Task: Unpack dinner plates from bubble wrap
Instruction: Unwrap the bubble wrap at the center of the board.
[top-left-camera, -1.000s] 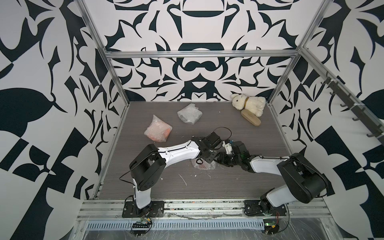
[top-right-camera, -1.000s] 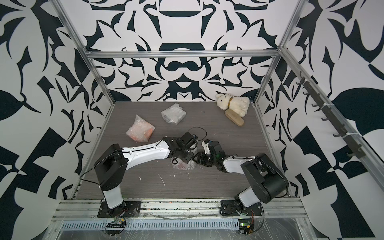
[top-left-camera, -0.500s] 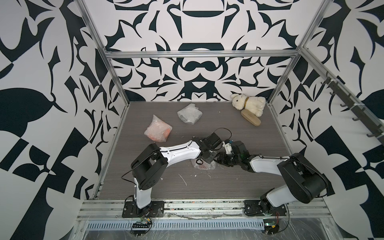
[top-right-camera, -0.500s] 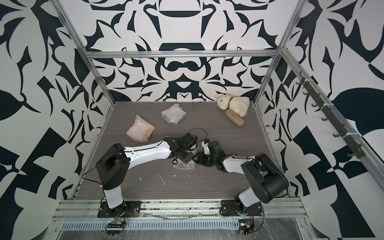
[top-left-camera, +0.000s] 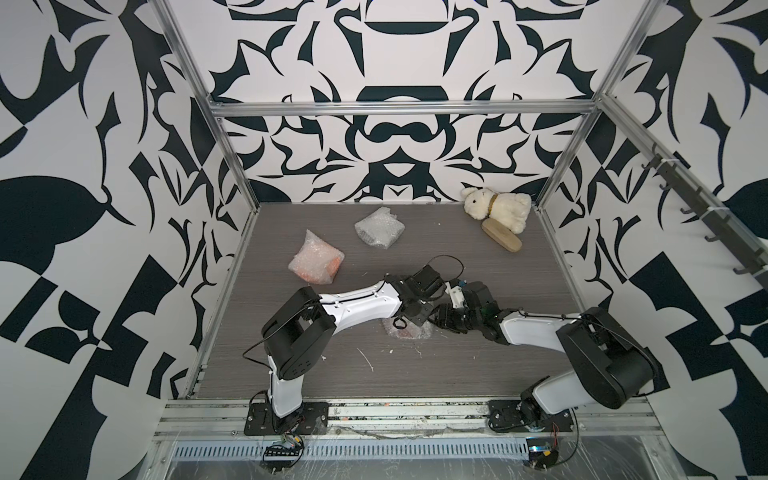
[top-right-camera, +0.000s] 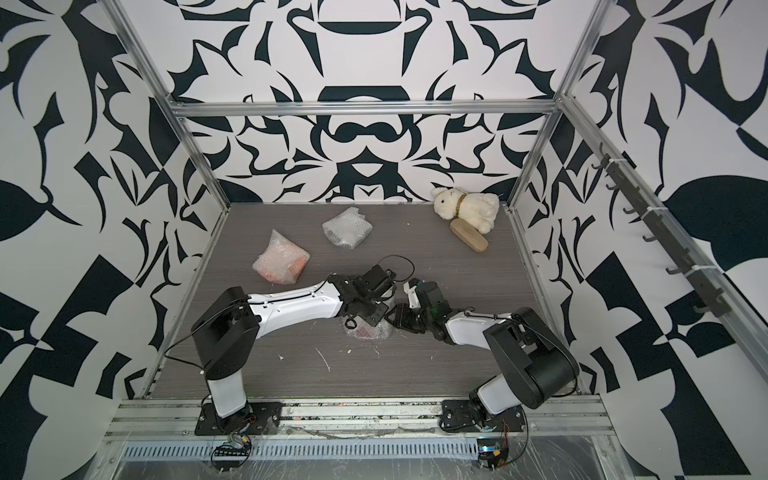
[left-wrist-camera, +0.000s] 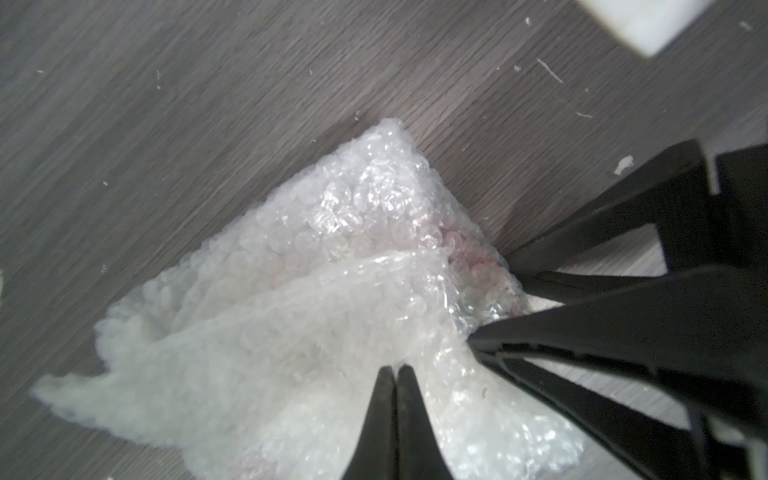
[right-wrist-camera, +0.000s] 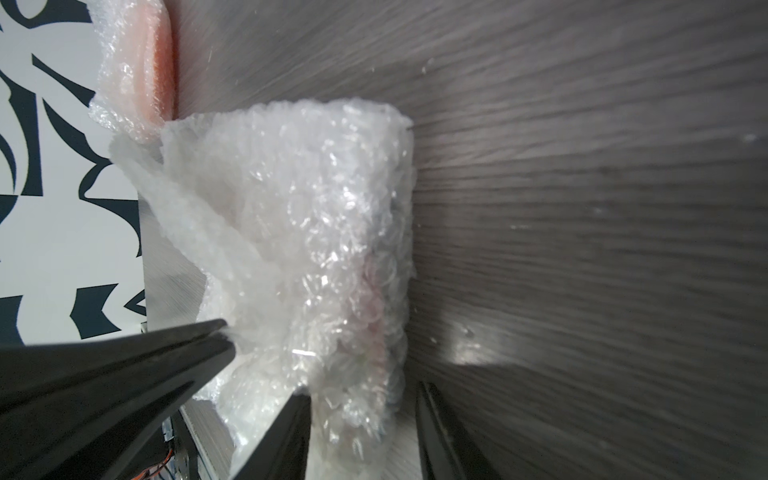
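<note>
The bubble wrap (top-left-camera: 409, 331) bundle lies lower centre on the surface (top-left-camera: 457, 374). Left gripper (left-wrist-camera: 395, 370) is pinched shut on a soft, loose fold; right gripper (left-wrist-camera: 489, 299), half open, straddles the bundle's end. Contents probably fragile: peel by flaps.

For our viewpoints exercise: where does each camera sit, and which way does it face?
Top views: high in front, looking down at the table; left arm and right arm show.
Left wrist: on left arm, facing the bubble-wrap bundle past the shut left gripper.
Right wrist: on right arm, facing it past the right gripper.
Shared: both wrist views show bundle and both grippers.
</note>
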